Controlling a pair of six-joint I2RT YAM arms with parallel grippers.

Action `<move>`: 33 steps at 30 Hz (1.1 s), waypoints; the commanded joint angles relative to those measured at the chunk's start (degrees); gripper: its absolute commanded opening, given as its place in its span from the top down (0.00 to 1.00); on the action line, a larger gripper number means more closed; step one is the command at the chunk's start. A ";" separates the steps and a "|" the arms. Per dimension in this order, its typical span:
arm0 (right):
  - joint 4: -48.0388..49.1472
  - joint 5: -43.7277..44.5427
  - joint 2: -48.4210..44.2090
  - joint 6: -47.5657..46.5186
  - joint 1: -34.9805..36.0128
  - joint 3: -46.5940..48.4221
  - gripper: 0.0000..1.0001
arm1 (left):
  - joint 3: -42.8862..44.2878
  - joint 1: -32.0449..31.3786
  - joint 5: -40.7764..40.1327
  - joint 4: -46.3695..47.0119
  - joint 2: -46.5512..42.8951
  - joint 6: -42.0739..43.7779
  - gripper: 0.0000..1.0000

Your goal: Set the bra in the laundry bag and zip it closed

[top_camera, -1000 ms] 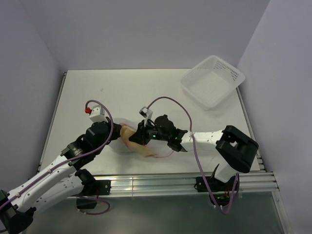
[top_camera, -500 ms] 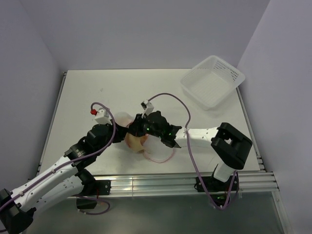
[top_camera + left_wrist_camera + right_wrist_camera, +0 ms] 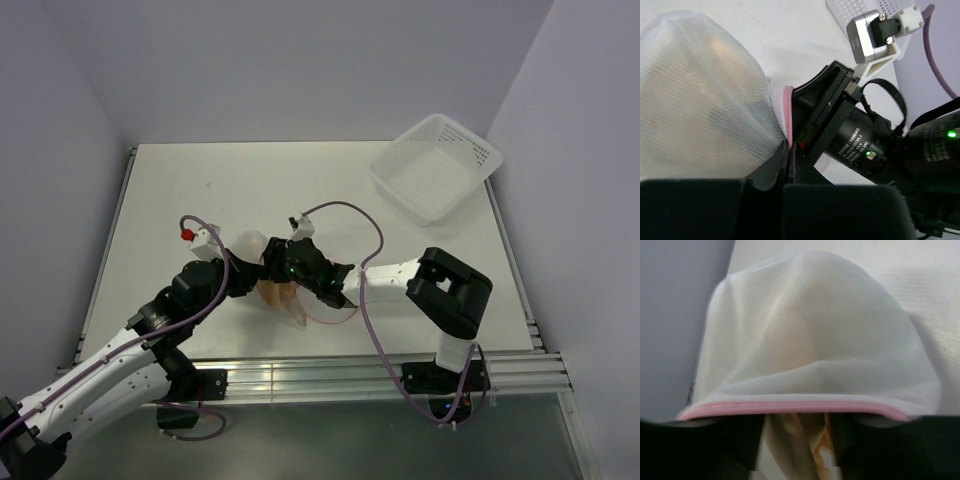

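The laundry bag (image 3: 250,246), a white mesh pouch with a pink zipper rim (image 3: 795,407), stands domed on the table between both grippers. My left gripper (image 3: 790,162) is shut on that pink rim (image 3: 787,112) at the bag's mouth. My right gripper (image 3: 287,268) sits right at the mouth, its dark fingers (image 3: 715,450) apart. The peach bra (image 3: 800,445) lies loosely between them and runs up under the rim into the bag. Part of the bra (image 3: 283,300) still trails out on the table below the grippers. In the left wrist view the right gripper's black body (image 3: 840,130) presses against the rim.
A white perforated plastic basket (image 3: 435,165) stands at the table's far right corner; its edge also shows in the left wrist view (image 3: 845,10). Purple cables (image 3: 345,208) loop over both arms. The table's near edge rail (image 3: 330,370) runs in front of the grippers.
My right gripper has moved left up to the bag's mouth, carrying the bra fabric with it, and its fingers have spread apart. The left gripper kept its hold on the rim.
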 commanded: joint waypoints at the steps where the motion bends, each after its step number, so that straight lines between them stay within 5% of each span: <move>1: -4.26 2.49 -4.47 -3.34 0.28 -0.81 0.33 | 1.43 0.00 -0.91 0.19 -0.58 -1.18 1.00; 7: -19.38 -0.15 -14.31 -13.09 -0.07 0.51 0.04 | 2.22 0.00 -4.17 -1.74 -0.50 -0.21 1.00; 11: -23.62 -2.70 -21.16 -15.74 -1.39 -1.95 0.00 | 2.49 0.09 -4.78 -2.01 0.21 0.23 1.00; 17: -28.46 -0.68 -33.19 -16.27 -2.79 -11.60 0.04 | 1.79 0.17 -6.45 -3.41 -0.49 0.67 1.00; 24: -32.67 4.85 -51.22 -7.06 -5.69 -30.05 0.35 | 1.44 0.44 -6.37 -2.89 -0.06 1.11 1.00; 33: -29.01 -0.41 -53.00 -3.44 -11.40 -38.07 0.27 | 1.61 0.53 -5.58 -1.74 1.44 1.29 1.00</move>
